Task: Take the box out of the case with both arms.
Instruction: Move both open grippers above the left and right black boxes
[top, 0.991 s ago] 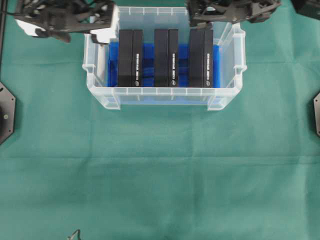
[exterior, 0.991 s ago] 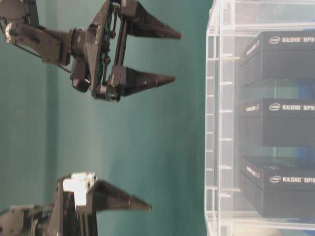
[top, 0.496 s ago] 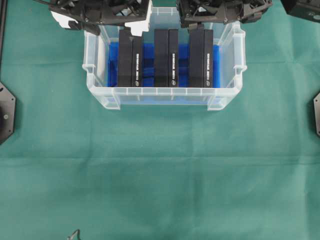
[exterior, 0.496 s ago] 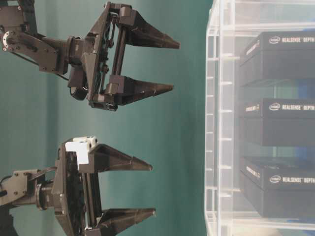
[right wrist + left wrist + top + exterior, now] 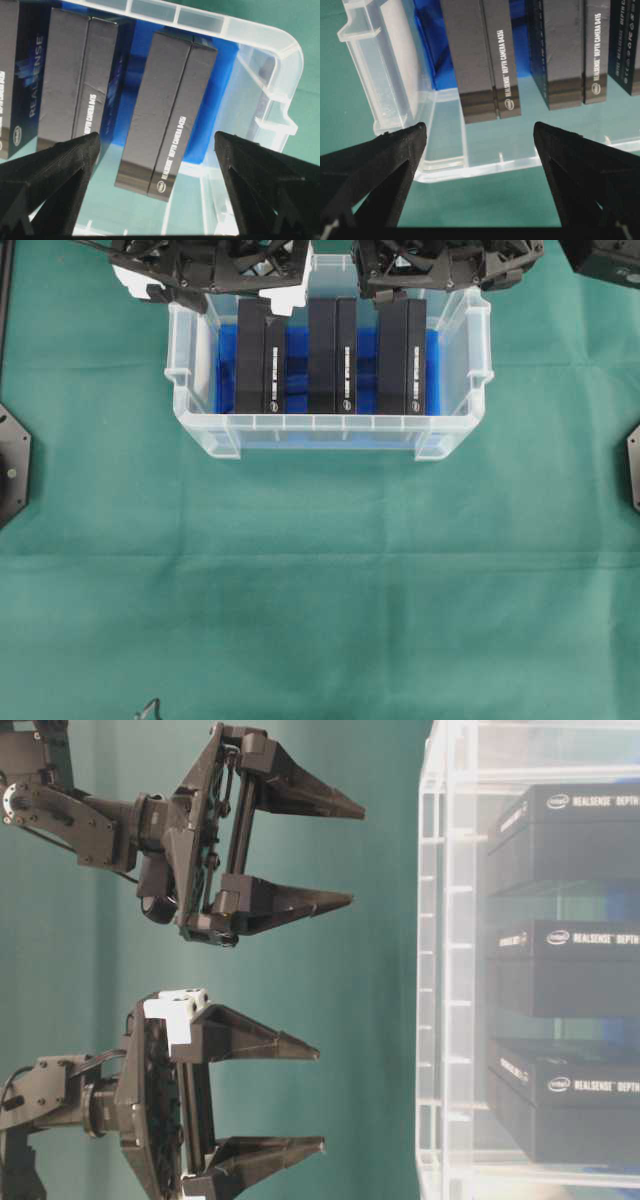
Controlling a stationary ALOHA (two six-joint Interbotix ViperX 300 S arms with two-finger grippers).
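Nothing is lifted yet — the task is judged barely begun. The left gripper [image 5: 215, 265] is held wide apart and empty at the far rim of the case [image 5: 330, 426]; the right gripper [image 5: 440, 262] likewise. Three black boxes are counted inside on the blue lining — left box [image 5: 261, 355], middle box [image 5: 332, 355], right box [image 5: 402, 355] — all untouched.

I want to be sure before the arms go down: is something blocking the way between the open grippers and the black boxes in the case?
Nothing visible: the case has no lid, and both open grippers, left and right, look straight at the black boxes.
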